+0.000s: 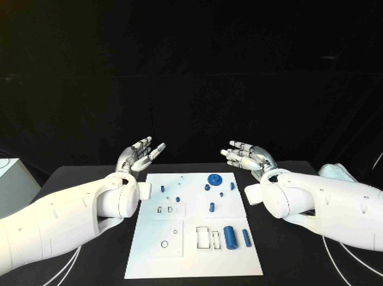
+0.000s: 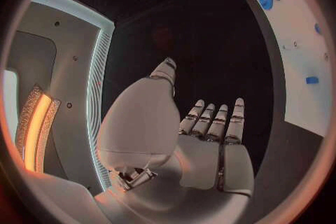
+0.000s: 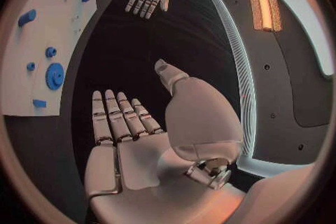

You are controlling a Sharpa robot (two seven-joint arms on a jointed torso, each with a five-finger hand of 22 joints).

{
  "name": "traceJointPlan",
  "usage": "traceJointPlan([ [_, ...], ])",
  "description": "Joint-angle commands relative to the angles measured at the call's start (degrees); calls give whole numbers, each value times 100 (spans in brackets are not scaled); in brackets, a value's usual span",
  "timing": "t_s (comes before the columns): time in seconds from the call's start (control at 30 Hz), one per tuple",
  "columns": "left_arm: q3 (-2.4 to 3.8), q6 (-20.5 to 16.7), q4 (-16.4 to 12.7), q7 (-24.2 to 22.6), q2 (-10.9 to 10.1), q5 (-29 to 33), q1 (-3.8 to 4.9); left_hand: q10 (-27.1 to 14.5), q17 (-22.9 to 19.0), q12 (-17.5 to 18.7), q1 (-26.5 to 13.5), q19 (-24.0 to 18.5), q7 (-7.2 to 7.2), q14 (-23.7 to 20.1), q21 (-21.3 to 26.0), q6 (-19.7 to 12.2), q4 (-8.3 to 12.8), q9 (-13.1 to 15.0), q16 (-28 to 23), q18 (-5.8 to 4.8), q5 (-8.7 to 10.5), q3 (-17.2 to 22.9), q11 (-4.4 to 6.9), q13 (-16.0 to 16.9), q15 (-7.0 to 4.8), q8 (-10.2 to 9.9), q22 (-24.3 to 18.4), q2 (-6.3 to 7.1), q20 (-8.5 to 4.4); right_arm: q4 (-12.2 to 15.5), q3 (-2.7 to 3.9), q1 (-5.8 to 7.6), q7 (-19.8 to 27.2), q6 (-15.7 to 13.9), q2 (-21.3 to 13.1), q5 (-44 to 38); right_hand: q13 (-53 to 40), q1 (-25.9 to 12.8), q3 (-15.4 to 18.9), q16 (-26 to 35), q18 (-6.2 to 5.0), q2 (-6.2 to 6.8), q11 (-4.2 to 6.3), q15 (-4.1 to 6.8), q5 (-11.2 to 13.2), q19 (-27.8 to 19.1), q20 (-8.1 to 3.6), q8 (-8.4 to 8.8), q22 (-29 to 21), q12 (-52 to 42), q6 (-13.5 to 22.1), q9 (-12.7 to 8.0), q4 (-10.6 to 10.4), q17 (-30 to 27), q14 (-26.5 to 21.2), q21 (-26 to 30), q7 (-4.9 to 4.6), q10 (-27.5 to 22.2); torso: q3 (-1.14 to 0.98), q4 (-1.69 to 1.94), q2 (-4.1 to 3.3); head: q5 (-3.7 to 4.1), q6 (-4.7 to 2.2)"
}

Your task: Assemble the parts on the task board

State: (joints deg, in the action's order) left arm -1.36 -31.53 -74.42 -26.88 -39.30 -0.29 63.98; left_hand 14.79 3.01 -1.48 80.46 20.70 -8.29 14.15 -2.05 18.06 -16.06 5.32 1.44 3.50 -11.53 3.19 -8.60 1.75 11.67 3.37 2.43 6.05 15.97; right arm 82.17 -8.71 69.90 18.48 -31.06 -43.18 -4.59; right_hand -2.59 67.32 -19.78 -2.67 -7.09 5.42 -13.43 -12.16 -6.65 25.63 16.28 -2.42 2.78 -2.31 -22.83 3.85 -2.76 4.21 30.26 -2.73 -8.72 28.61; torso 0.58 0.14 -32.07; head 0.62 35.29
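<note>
- The task board lies flat in the middle of the black table, between the two arms.
- The left hand hovers off the board's 11 o'clock corner, fingers spread, holding nothing.
- The right hand hovers off the 1 o'clock corner, fingers likewise apart and empty.
- A blue gear sits near the board's 12 o'clock edge, small blue parts scattered just below it.
- Two blue cylinders lie side by side toward the board's 5 o'clock.
</note>
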Motion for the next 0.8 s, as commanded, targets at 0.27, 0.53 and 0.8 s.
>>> traceJointPlan([
  [0.27,0,974,19,81,-78,-283,59,1063,197,-161,418,797,-474,1314,-234,690,-54,92,308,317,-26,97,-274,96,27,153,110,-221,70,-168,-59,149,-149,404,-131,-2339,-87,667,-97,-252,-118,0,-30,-16,43,911,32,-271,79,-138,-1266,173,220,122,1492,-190,-716,1584,40,138,-96,128,120],
  [0.53,5,1003,-213,106,-221,-400,104,3247,524,-465,728,2332,-502,3244,-776,2295,-28,357,782,638,-80,565,-357,208,-77,591,290,-161,60,-223,-43,232,-332,303,-199,-3742,-113,1041,-265,-549,-346,90,249,264,157,2074,-6,-626,180,-237,-2797,371,420,211,2431,-508,-464,2765,60,224,-197,208,150],
  [0.8,32,1069,-684,204,-498,-471,157,4447,1160,-555,929,3451,-375,4348,-1531,3243,18,528,1254,701,-28,1130,-82,265,-453,974,578,216,-295,-193,-27,392,-902,527,-234,-5073,-112,1020,-982,-860,-355,356,486,566,158,2814,-287,-741,198,-238,-3393,403,436,513,3274,-753,-275,3632,75,303,-384,310,105],
])
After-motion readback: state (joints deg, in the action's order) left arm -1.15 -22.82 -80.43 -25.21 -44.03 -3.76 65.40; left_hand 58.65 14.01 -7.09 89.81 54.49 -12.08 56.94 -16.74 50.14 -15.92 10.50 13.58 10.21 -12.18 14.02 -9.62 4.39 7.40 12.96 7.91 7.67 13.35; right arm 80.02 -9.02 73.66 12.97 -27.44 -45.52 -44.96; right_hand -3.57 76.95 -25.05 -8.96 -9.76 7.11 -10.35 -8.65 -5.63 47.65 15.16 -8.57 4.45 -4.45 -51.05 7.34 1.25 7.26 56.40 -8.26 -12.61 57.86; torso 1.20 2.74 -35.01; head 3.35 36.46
